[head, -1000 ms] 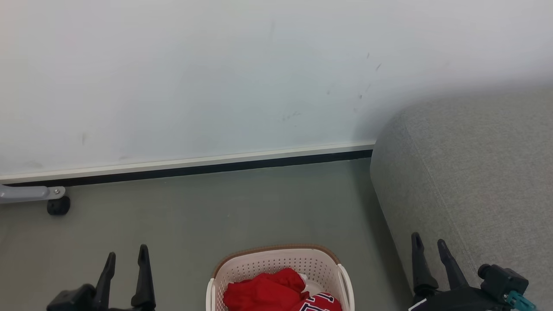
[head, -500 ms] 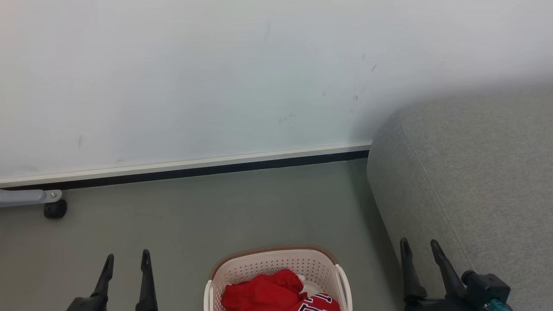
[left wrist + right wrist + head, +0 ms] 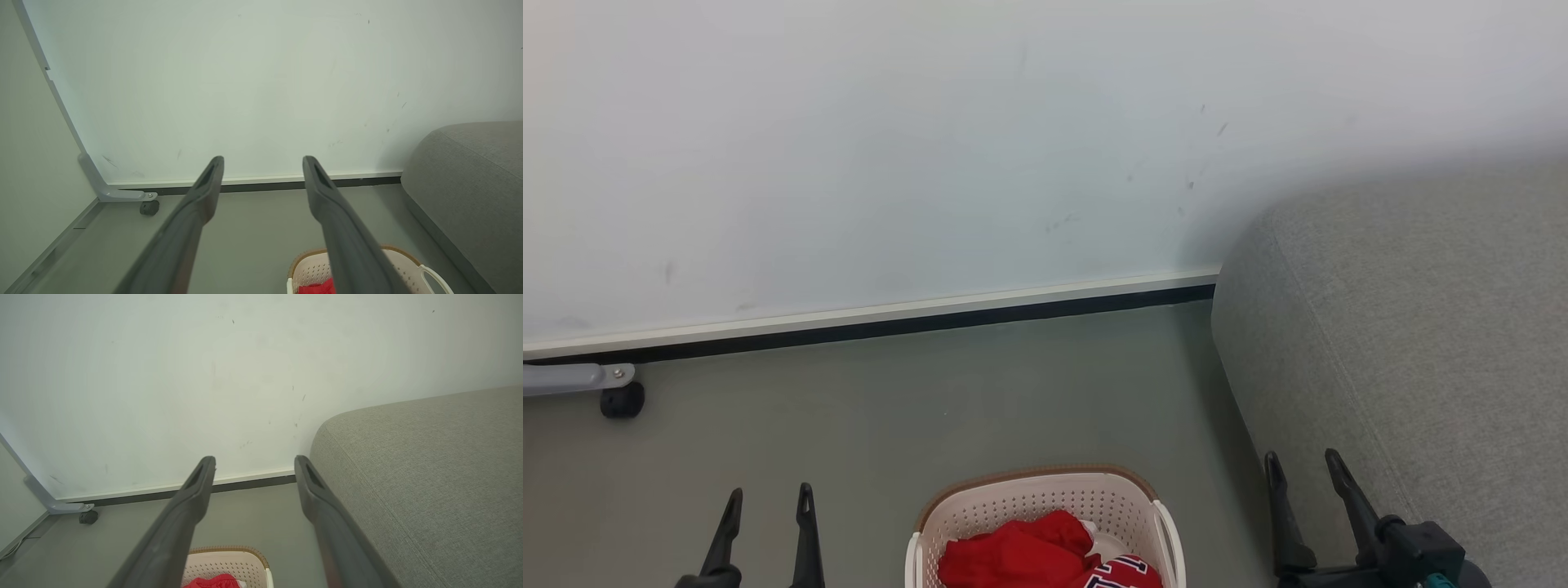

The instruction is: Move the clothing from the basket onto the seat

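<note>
Clothing (image 3: pixel 1021 555) - red heap, jersey lettering at the bottom edge of the head view - lies inside the basket (image 3: pixel 1045 496) on the floor (image 3: pixel 931 392). The seat (image 3: pixel 1421 327) is just right of the basket. Left gripper (image 3: pixel 771 491) - fingers spread, over floor left of the basket. Right gripper (image 3: pixel 1300 454) also has its fingers spread, at the seat's near edge.

Nothing could be read. Navy, white-outlined marks showed on the red jersey (image 3: pixel 1125 572) in the basket (image 3: pixel 1029 492) at six o'clock of the head view, cut off by the edge and illegible.
</note>
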Available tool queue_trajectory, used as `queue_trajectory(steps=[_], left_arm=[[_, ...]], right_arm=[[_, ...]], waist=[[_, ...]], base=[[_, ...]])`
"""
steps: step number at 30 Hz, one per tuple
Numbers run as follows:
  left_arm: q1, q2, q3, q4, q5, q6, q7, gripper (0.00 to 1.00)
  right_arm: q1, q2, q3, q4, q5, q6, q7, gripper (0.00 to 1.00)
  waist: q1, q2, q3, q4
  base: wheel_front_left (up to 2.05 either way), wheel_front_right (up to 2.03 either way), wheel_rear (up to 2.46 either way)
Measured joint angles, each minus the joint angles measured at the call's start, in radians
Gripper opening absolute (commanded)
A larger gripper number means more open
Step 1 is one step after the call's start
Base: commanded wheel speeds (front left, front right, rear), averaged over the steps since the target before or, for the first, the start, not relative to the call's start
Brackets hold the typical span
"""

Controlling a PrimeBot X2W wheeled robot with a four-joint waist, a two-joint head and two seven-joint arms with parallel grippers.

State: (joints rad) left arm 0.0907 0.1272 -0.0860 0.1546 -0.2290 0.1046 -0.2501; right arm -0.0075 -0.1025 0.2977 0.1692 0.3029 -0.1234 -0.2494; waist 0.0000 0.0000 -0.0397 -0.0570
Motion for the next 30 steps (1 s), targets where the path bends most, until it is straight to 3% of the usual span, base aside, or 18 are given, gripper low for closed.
queue_trajectory(steps=[30], left_arm=[[0.0,-0.006,0.011,0.024,0.0,-0.018,0.0,1.0]], right_arm=[[0.003,0.0,-0.007,0.005,0.0,0.002,0.0,1.0]], waist=[[0.0,0.0,0.003,0.0]], base=[[0.0,0.0,0.0]])
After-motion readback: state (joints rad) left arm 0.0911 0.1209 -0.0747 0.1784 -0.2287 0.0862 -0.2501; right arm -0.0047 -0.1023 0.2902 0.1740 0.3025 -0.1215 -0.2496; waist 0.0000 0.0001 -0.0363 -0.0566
